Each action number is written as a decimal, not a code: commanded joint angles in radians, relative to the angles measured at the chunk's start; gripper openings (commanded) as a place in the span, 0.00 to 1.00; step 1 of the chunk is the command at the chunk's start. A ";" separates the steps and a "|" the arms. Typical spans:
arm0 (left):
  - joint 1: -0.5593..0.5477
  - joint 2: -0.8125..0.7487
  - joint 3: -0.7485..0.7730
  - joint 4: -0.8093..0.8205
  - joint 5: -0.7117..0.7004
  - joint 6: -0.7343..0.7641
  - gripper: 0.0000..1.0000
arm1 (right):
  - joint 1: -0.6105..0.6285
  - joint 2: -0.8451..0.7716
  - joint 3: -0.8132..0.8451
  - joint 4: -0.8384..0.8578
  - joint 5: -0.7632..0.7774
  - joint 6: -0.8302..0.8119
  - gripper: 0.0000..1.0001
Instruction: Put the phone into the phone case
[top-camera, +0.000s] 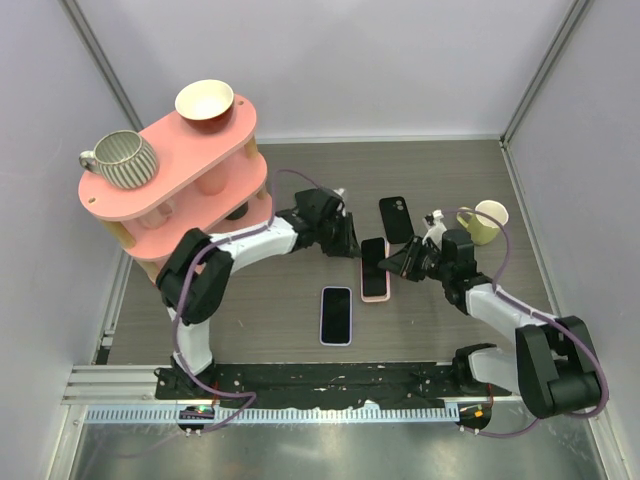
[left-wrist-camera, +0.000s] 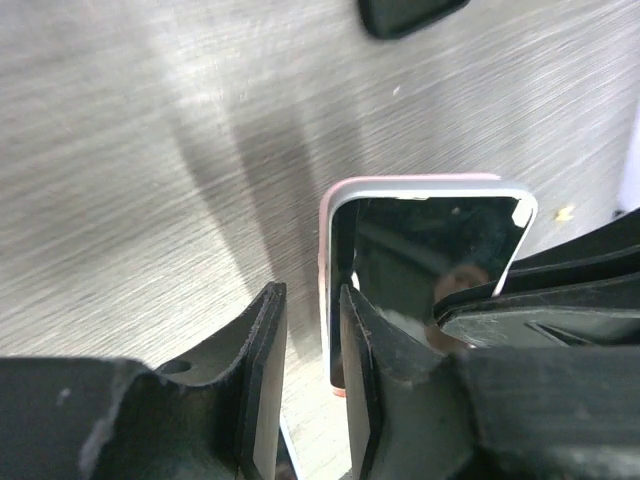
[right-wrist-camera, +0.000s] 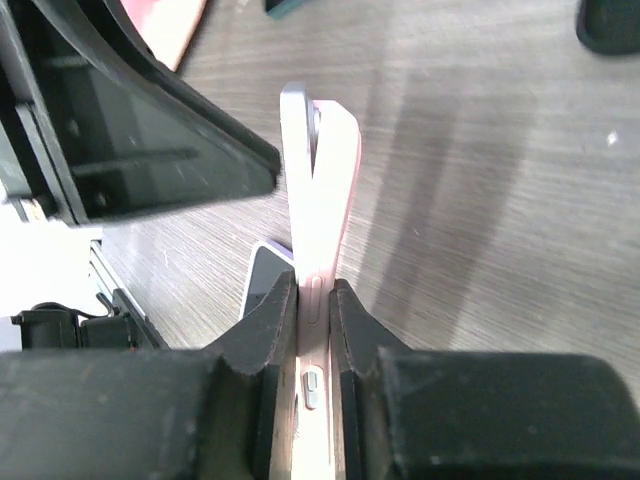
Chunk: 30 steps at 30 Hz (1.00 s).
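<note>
Right jaws, closest to the lens, are clamped on the long right side of the pink case (right-wrist-camera: 338, 200); the phone (right-wrist-camera: 294, 140) sits partly in it (splaying away at the far end). Both are at the centre of the overhead frame, between the arms. Left jaws stand slightly apart, straddling the phone's long edge. Just below, a second phone (top-camera: 336, 315) lies on the worktop (top-camera: 260, 300).
</note>
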 joint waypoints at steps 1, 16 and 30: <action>0.088 -0.184 0.030 0.008 0.067 0.117 0.34 | 0.006 -0.111 0.029 0.166 -0.037 -0.025 0.01; 0.183 -0.546 -0.312 0.446 0.627 0.346 0.59 | 0.015 -0.181 -0.005 1.009 -0.203 0.355 0.01; 0.140 -0.438 -0.320 0.621 0.756 0.205 0.35 | 0.096 -0.098 0.018 1.174 -0.238 0.428 0.09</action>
